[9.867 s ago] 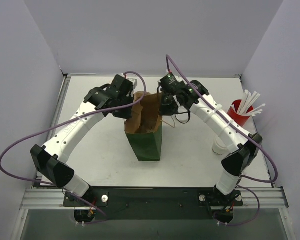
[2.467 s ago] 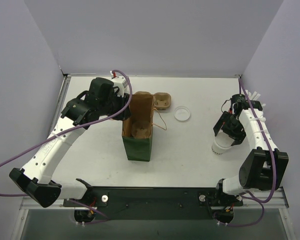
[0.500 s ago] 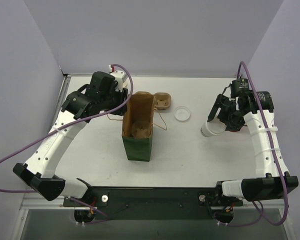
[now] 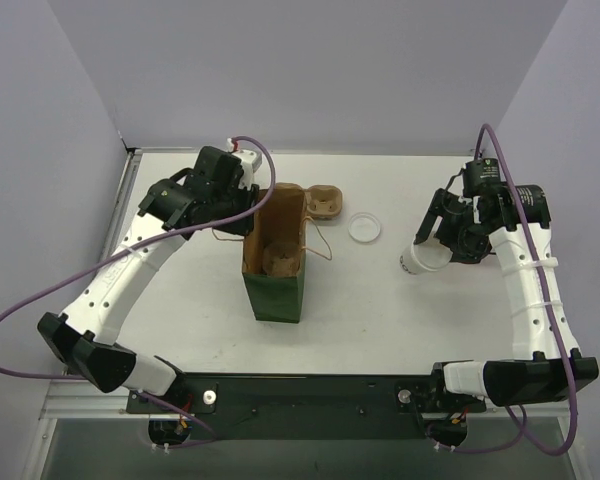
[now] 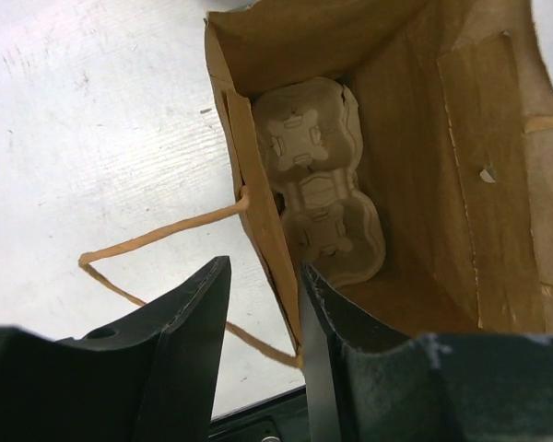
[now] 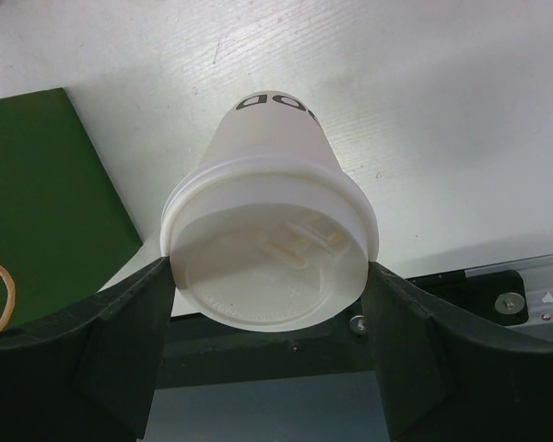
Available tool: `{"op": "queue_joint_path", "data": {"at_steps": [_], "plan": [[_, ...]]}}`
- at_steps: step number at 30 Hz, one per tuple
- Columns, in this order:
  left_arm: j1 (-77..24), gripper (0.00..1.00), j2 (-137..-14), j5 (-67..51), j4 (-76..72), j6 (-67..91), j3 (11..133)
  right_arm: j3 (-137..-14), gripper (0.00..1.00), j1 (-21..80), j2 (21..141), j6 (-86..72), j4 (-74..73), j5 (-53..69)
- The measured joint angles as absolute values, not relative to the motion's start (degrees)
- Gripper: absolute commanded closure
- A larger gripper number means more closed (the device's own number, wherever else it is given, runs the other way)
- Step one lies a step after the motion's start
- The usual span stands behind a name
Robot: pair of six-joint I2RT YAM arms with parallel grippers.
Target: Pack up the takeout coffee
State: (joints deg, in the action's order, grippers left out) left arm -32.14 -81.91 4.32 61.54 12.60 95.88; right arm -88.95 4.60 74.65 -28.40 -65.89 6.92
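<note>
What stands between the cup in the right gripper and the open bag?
Nothing visible blocks it. Only a loose lid lies flat on the table between the held cup and the bag, whose top is open.

Carrier (image 5: 318,193) in bag (image 5: 442,184); lid (image 4: 364,227) right of bag.

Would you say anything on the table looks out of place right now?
One lid lies loose on the table, right of the green bag, with no cup under it. The cup in the right gripper is already lidded.
</note>
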Motion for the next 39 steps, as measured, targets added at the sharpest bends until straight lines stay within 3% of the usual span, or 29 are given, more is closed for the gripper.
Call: {"op": "queue_joint_path", "data": {"at_steps": [4, 7, 8, 9, 15, 24, 39], "plan": [[-32.1, 0.60, -83.2, 4.0, 61.5, 12.6, 94.1, -89.3, 0.52, 4.6, 74.5, -28.3, -66.2, 7.0], [-32.1, 0.79, -84.1, 3.8, 61.5, 12.6, 93.2, -89.6, 0.51, 4.6, 74.5, -28.2, -66.3, 7.2], [-32.1, 0.95, -84.5, 3.9, 61.5, 12.6, 93.2, -89.7, 0.52, 4.6, 74.5, -28.2, -66.3, 7.2], [-32.1, 1.00, -84.8, 4.2, 61.4, 12.6, 93.2, -89.9, 0.52, 4.6, 74.5, -28.2, -66.4, 7.4], [-32.3, 1.00, -85.4, 11.5, 62.2, 10.9, 94.4, -92.0, 0.52, 4.6, 74.5, -28.0, -66.8, 8.8], [-37.9, 1.00, -85.8, 23.1, 63.6, 8.3, 105.7, -96.1, 0.52, 7.4, 75.5, -28.1, -67.2, 12.6], [-47.0, 1.00, -92.9, 30.0, 63.9, 11.9, 101.3, -108.1, 0.52, 18.1, 80.4, -34.6, -67.0, 17.4]]}}
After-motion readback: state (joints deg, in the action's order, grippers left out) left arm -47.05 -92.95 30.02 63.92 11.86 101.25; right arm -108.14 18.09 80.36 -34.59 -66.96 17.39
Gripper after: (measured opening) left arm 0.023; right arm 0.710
